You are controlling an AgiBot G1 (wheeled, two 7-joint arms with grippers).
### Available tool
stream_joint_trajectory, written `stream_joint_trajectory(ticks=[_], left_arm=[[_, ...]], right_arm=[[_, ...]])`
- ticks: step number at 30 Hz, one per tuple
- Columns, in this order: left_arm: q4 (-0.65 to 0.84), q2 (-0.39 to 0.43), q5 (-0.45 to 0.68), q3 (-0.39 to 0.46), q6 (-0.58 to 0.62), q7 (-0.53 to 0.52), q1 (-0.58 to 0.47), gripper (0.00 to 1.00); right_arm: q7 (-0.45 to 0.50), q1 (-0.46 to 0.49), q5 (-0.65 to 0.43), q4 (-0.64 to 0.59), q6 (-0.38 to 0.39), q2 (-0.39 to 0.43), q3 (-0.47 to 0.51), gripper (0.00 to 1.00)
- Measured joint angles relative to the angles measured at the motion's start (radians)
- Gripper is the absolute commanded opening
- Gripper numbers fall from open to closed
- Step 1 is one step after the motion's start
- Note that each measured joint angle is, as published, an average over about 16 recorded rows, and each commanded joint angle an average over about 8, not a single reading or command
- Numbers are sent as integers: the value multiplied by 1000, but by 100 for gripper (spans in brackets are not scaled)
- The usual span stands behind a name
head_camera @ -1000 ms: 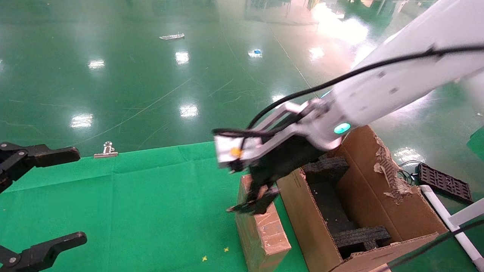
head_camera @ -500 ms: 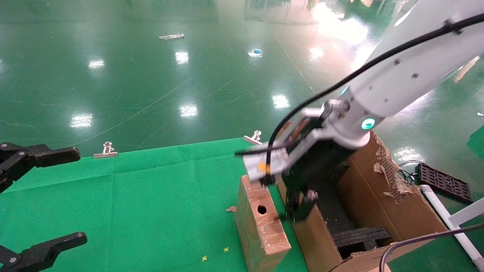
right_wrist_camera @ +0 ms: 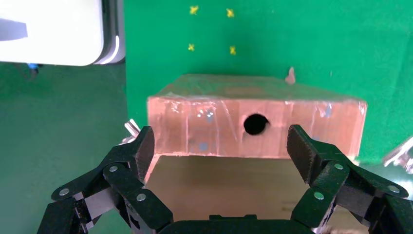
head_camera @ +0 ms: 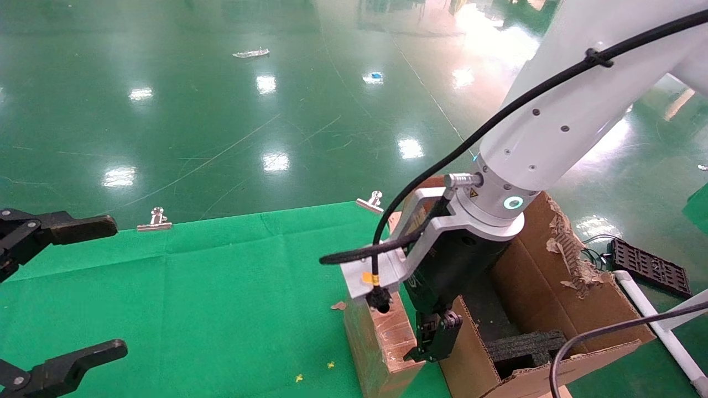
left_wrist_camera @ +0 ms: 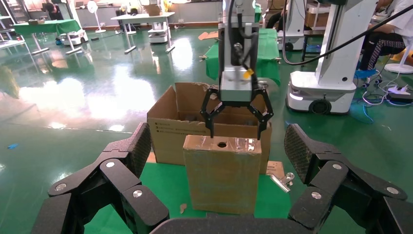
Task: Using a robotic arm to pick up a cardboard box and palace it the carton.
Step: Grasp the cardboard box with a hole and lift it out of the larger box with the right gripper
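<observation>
- Your right robotic arm (head_camera: pixel 558 121) reaches down from the upper right of the head view, its black wrist pointing almost straight down over the cardboard box (head_camera: pixel 381 342).
- The right claw (left_wrist_camera: pixel 237 127) is spread wide, with both fingers along the same long side of the box's top and neither one pressing on it. In the right wrist view the finger pads (right_wrist_camera: pixel 304 153) stand clear of the taped top face.
- The cardboard box stands upright on the green surface (head_camera: pixel 193 298), just beside the carton's (head_camera: pixel 558 276) left wall, its round hole (right_wrist_camera: pixel 255 124) in the top face.
- The carton sits open at the right end of the surface, with black foam blocks (head_camera: pixel 525 348) inside and a torn edge on its far right flap.
- Your left claw (head_camera: pixel 55 293) is parked at the left edge of the head view, fingers spread and holding nothing.
- Two metal clips (head_camera: pixel 156 220) lie at the far edge of the green cloth.
</observation>
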Motion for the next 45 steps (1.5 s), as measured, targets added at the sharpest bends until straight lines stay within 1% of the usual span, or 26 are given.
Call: stream_joint_trajectory(ticks=[3, 7, 12, 15, 17, 20, 24, 30, 32, 33, 34, 35, 36, 37, 38, 39, 41, 42, 43, 45], left_arm=[[0, 0, 0, 0, 0, 0, 0, 100], [0, 0, 0, 0, 0, 0, 0, 100], [0, 0, -1, 1, 0, 0, 0, 100], [0, 0, -1, 1, 0, 1, 0, 100], [0, 0, -1, 1, -1, 1, 0, 100], [0, -1, -1, 1, -1, 1, 0, 100], [0, -1, -1, 2, -1, 1, 0, 100], [0, -1, -1, 2, -1, 1, 0, 100], [0, -1, -2, 2, -1, 1, 0, 100], [0, -1, -2, 2, -1, 1, 0, 100], [0, -1, -2, 2, -1, 1, -1, 98], [0, -1, -2, 2, -1, 1, -1, 94], [0, -1, -2, 3, -1, 1, -1, 86], [0, -1, -2, 3, -1, 1, -1, 77], [0, -1, -2, 3, -1, 1, -1, 66], [0, -1, -2, 3, -1, 1, -1, 55], [0, -1, -2, 3, -1, 1, -1, 31], [0, -1, -2, 3, -1, 1, -1, 20], [0, -1, -2, 3, -1, 1, -1, 12], [0, -1, -2, 3, -1, 2, -1, 4]], right_arm=[[110, 13, -12, -6, 15, -5, -24, 100], [291, 23, -21, -17, 38, -3, -47, 100], [509, 13, 4, -54, 58, 7, -60, 100], [600, -2, 31, -85, 60, 8, -65, 100], [642, -14, 50, -109, 62, 8, -67, 100], [681, -35, 81, -145, 62, 6, -68, 100], [702, -60, 104, -191, 62, -5, -72, 100], [710, -84, 101, -226, 72, -31, -81, 100], [711, -90, 95, -229, 76, -39, -84, 86], [712, -92, 92, -229, 78, -43, -86, 77], [713, -94, 89, -229, 80, -46, -88, 64], [714, -96, 85, -228, 83, -49, -89, 52], [715, -98, 81, -226, 85, -51, -91, 39], [716, -100, 78, -224, 87, -53, -93, 27], [717, -101, 74, -221, 88, -54, -94, 15], [718, -102, 71, -218, 90, -55, -96, 8], [720, -104, 65, -212, 94, -56, -99, 0], [721, -105, 62, -208, 95, -56, -100, 0], [723, -106, 59, -205, 96, -56, -101, 0], [725, -108, 55, -199, 99, -55, -104, 0]])
